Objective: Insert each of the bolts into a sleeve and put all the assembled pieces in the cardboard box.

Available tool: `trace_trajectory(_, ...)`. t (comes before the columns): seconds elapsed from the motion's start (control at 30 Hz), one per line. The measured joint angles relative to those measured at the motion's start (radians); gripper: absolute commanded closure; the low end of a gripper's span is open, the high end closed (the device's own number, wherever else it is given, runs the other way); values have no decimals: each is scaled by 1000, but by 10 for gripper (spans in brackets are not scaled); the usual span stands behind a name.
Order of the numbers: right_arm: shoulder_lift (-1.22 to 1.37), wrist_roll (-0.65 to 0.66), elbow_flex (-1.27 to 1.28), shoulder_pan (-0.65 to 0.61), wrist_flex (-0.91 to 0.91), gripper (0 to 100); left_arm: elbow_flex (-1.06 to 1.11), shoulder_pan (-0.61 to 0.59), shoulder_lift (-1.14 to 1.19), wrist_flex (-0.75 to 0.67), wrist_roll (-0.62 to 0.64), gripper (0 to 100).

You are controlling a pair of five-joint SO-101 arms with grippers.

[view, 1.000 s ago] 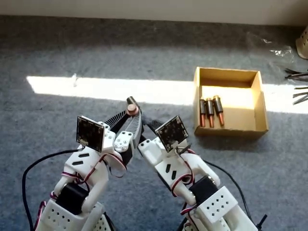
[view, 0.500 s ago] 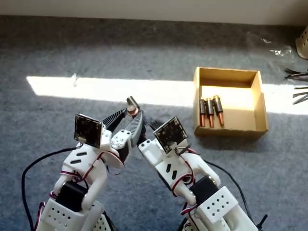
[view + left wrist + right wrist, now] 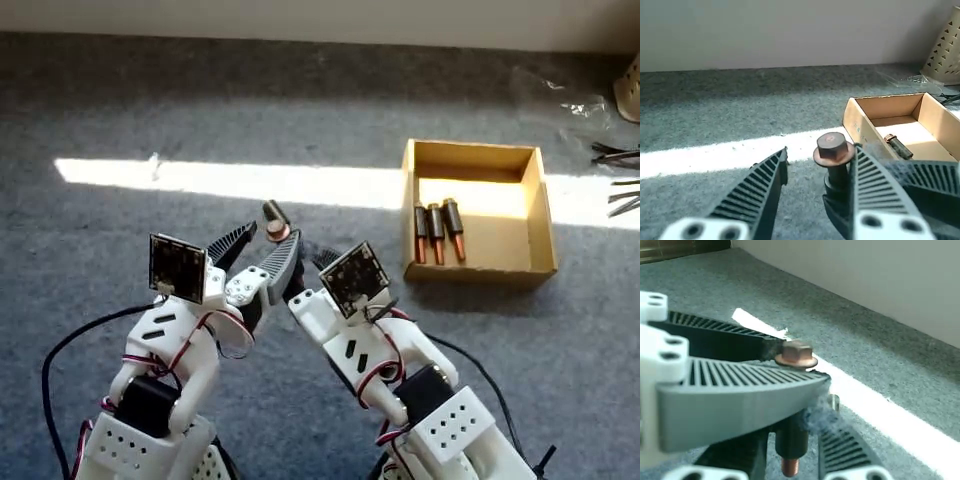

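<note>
Bolt: The bolt (image 3: 831, 148) stands close to upright in both wrist views, with its rusty hex head and flange on top and its copper-coloured tip pointing down below the sleeve.
Sleeve: The black sleeve (image 3: 838, 176) sits around the shank under the head and shares the same upright long axis.
Where it is: The piece is held above the grey carpet (image 3: 300, 110), between the two arms and at the near edge of the sunlit stripe (image 3: 200, 180), well apart from the cardboard box (image 3: 478, 272).
Right gripper: The right gripper (image 3: 792, 427) pinches the sleeve low down between its two dark fingers.
Left gripper: The left gripper (image 3: 819, 155) is spread wide, with one finger well clear of the bolt and the grey finger right at the flange.
Contact: Whether that grey finger touches the flange cannot be told.
In the box: Three assembled pieces (image 3: 438, 232) lie side by side on the box floor, long axes roughly parallel, with dark ends toward the far wall and copper tips toward the near wall.
Hidden: In the right wrist view the left gripper's grey finger crosses in front of the piece and covers the top of the sleeve and the right gripper's fingertips.
Hard to read: From the high camera the held piece is foreshortened, so its tilt is unclear.
Cut off: The left wrist view crops the box at its edge.
</note>
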Motion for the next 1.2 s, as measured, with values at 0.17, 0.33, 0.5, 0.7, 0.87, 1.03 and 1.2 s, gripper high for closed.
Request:
trace_trajectory(0.17, 0, 0, 0, 0, 0, 995, 0, -2, 0, 0, -21, 790)
trace_trajectory(0.33, 0, 0, 0, 0, 0, 995, -12, 20, 5, 0, -29, 789)
trace_trajectory(0.5, 0, 3, -2, -2, 0, 995, -12, 43, 12, 0, -29, 788)
trace_trajectory(0.7, 0, 3, -2, -2, 0, 995, -12, 38, 12, 0, -29, 754)
trace_trajectory(0.87, 0, 3, -2, -2, 0, 995, -12, 38, 12, 0, -29, 755)
trace_trajectory(1.03, 0, 3, -2, -2, 0, 995, -38, 25, 12, 0, -31, 755)
trace_trajectory(1.2, 0, 3, -2, 25, 0, 995, -69, -29, 12, -2, -31, 755)
